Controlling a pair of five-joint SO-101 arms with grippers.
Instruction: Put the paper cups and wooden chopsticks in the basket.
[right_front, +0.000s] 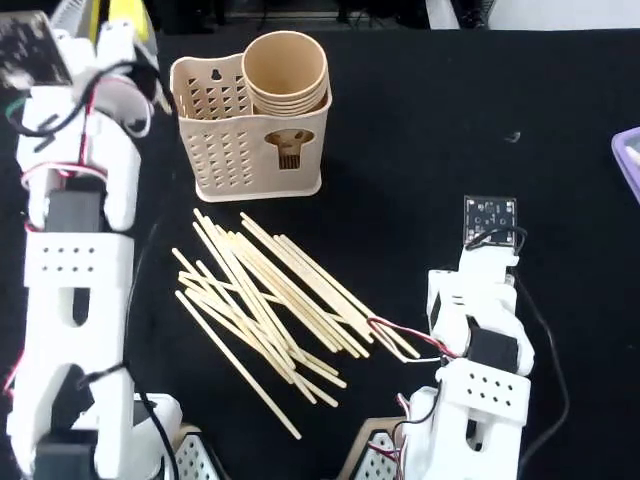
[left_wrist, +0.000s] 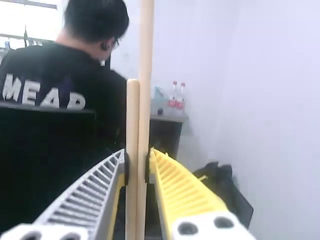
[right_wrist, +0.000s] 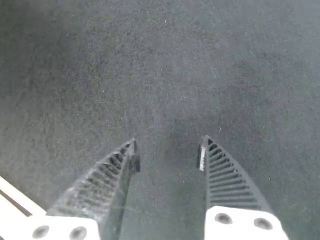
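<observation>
Wooden chopsticks (right_front: 270, 300) lie heaped on the table (right_front: 450, 120) just before the basket (right_front: 235, 160) holding the stacked cups (right_front: 286, 70), while the left gripper (left_wrist: 137, 165) clamps a pair (left_wrist: 145, 75), likely for carrying there, and the right gripper (right_wrist: 167, 160) hangs part-open, empty.

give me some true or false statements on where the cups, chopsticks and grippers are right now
1. The cups sit stacked inside the basket. True.
2. The left gripper is empty. False: it is shut on two chopsticks.
3. The right gripper is open above the black table. True.
4. Every chopstick is already in the basket. False: a loose pile lies on the table in front of the basket.
</observation>
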